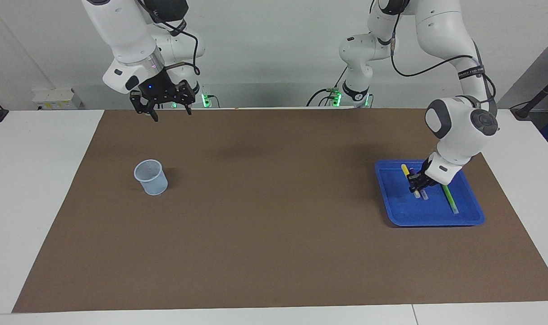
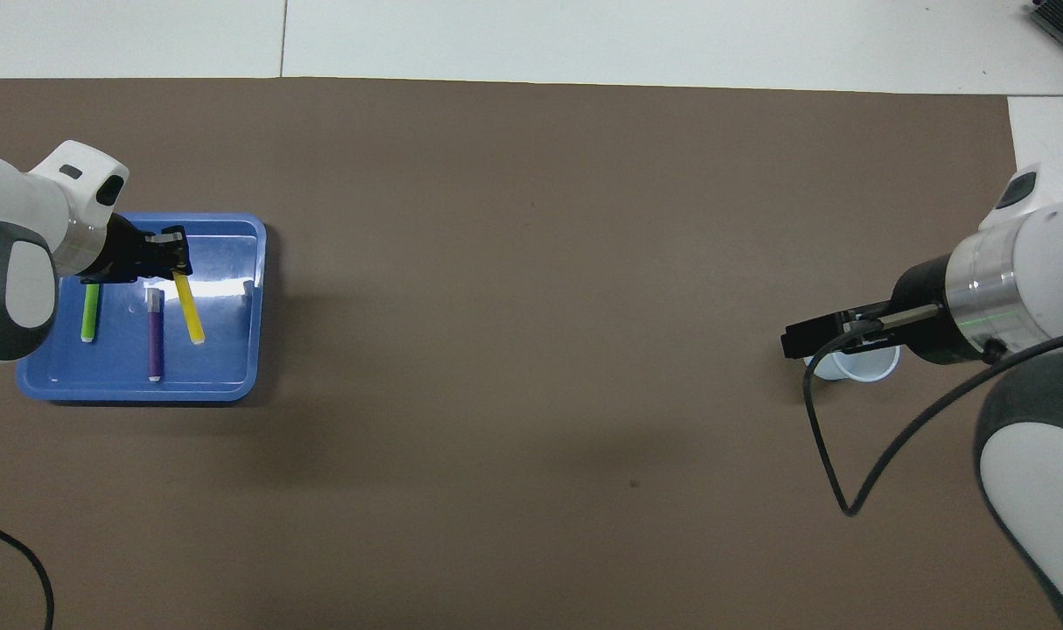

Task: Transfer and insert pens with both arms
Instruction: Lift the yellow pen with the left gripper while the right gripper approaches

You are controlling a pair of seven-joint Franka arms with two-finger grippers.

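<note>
Left gripper (image 1: 419,181): we see it above the blue tray (image 1: 393,205), at the left arm's end of the brown mat (image 1: 274,216). Its fingers straddle the farther end of the yellow pen (image 2: 187,306); we cannot tell whether they have closed on it.

Right gripper (image 1: 168,106): we see it held high above the mat, toward the right arm's end, waiting. Its fingers stand apart with nothing between them.

Yellow pen: its farther end is between the left gripper's fingers, whether gripped or not we cannot tell; it is slanted, nearest the middle of the table of the three pens.

Purple pen (image 2: 155,337): it lies flat in the tray between the other two, its pale cap pointing away from the robots.

Green pen (image 1: 450,199): it lies flat in the tray on the side nearest the table's end edge, partly under the left arm's wrist in the overhead view.

Cup (image 1: 151,177): we see a pale, translucent cup standing upright on the mat toward the right arm's end, well apart from the tray.
</note>
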